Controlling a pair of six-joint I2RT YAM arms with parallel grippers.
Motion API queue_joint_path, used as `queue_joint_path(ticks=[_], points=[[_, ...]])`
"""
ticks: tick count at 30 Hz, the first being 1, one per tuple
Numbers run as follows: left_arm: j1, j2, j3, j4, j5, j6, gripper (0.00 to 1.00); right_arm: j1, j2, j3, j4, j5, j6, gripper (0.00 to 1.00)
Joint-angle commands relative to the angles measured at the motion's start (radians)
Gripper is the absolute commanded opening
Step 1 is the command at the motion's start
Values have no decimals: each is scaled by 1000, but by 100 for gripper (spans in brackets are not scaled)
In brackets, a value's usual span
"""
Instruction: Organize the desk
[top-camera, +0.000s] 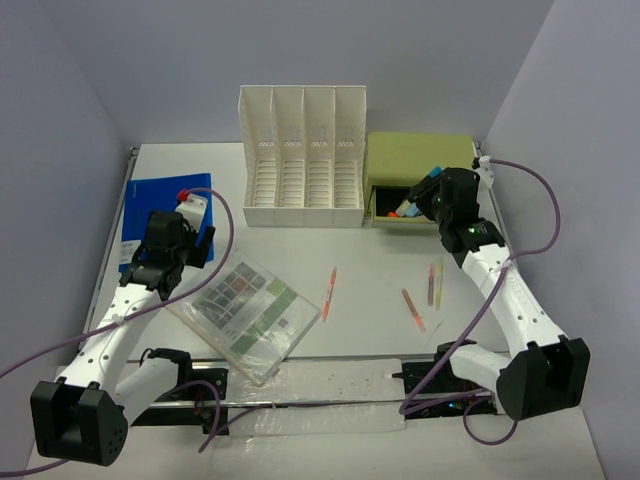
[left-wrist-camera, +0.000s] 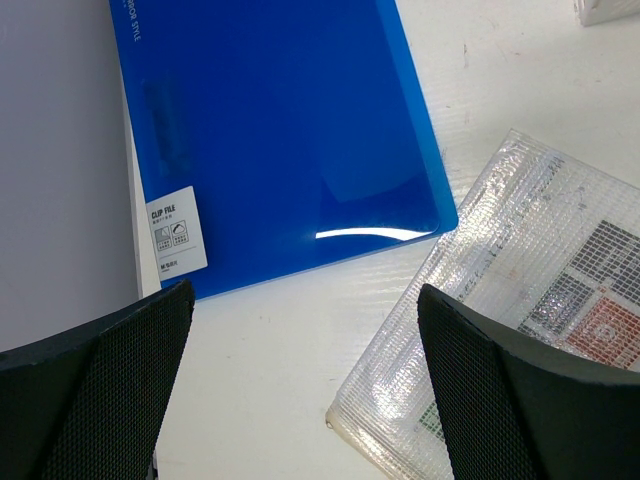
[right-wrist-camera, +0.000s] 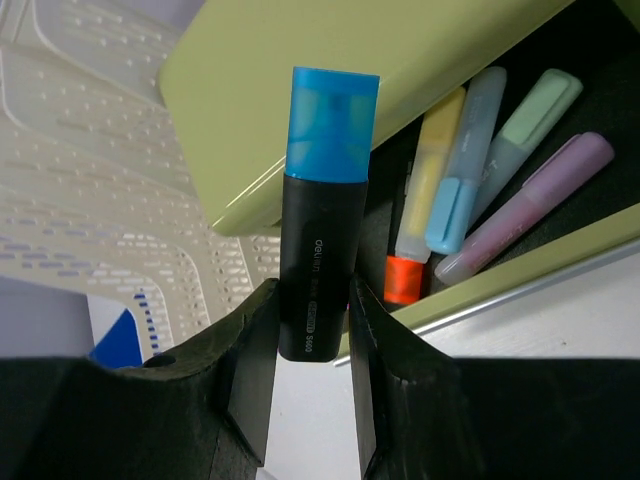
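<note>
On the white desk (top-camera: 380, 330), my right gripper (right-wrist-camera: 310, 335) is shut on a black highlighter with a blue cap (right-wrist-camera: 322, 230), held upright at the open drawer of the green drawer box (right-wrist-camera: 300, 90). Several pastel highlighters (right-wrist-camera: 470, 180) lie inside that drawer. In the top view the right gripper (top-camera: 425, 200) hangs at the drawer's front. My left gripper (left-wrist-camera: 305, 340) stands wide open and empty above bare desk. A blue clip file (left-wrist-camera: 280, 130) lies ahead of it, and the corner of a clear mesh pouch (left-wrist-camera: 520, 300) lies to its right.
A white slotted file rack (top-camera: 302, 160) stands at the back beside the green box (top-camera: 420, 160). An orange pen (top-camera: 329, 293) and three more pens (top-camera: 436, 282) (top-camera: 412, 308) lie loose on the desk. The red cable fitting on my left arm shows over the blue file (top-camera: 150, 205).
</note>
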Motion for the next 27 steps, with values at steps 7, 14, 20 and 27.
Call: queue_joint_path(ticks=[7,14,20,27], points=[[-5,8,29,7,0,2,99,-65,100,-20,92,18,85,56],[-5,5,26,6,2,0,99,-67,166,113,-6,-16,-79,66],[-5,8,28,7,1,1,99,-29,33,20,-35,25,-146,57],[-5,9,29,4,0,-1,99,-29,-32,-180,20,-17,-105,41]])
